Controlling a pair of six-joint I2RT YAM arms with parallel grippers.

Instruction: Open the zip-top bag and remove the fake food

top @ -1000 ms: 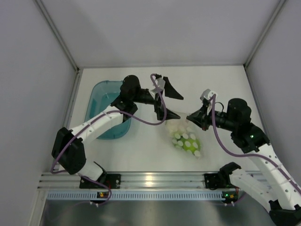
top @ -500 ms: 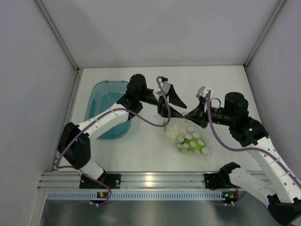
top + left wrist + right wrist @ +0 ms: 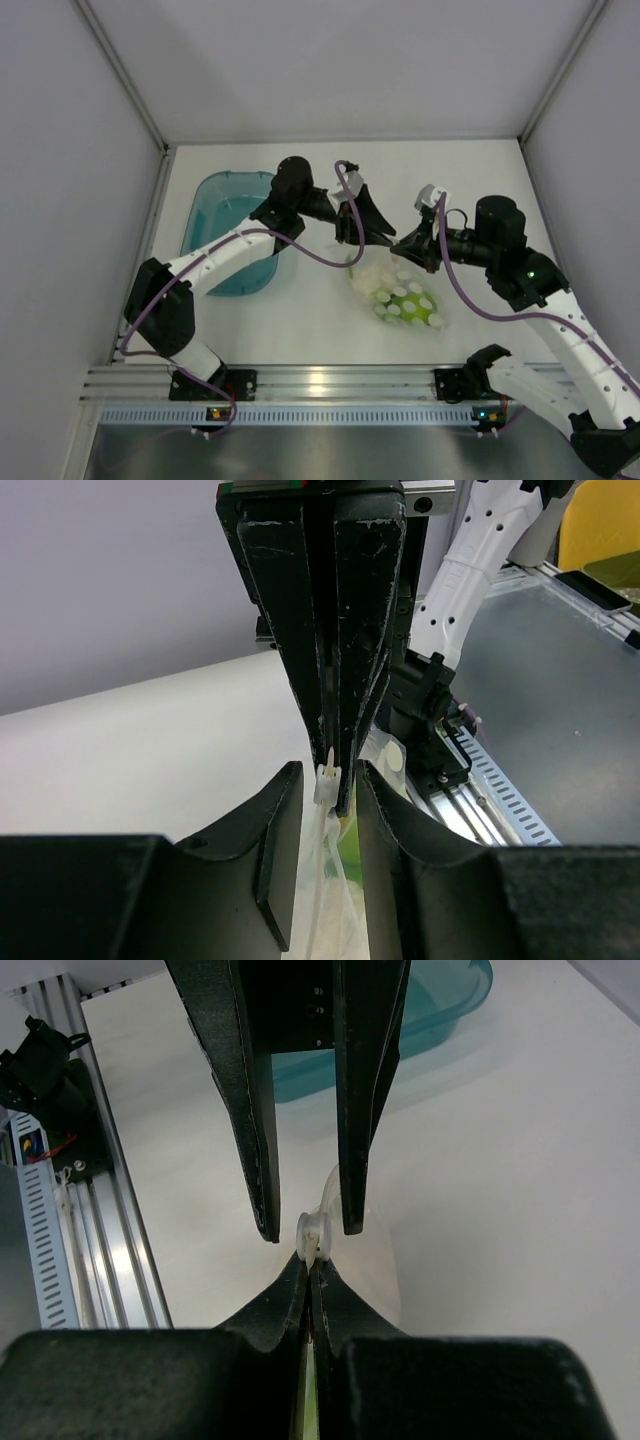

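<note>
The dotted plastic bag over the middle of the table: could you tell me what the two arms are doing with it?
The right gripper is shut on the top edge of the clear, dotted zip-top bag, by its small white tab. The left gripper faces it with jaws apart either side of that tab, not yet gripping. The green toy food pieces are inside the bag, whose bulk hangs over the white table. The teal plastic tub stands to the left, untouched.
</note>
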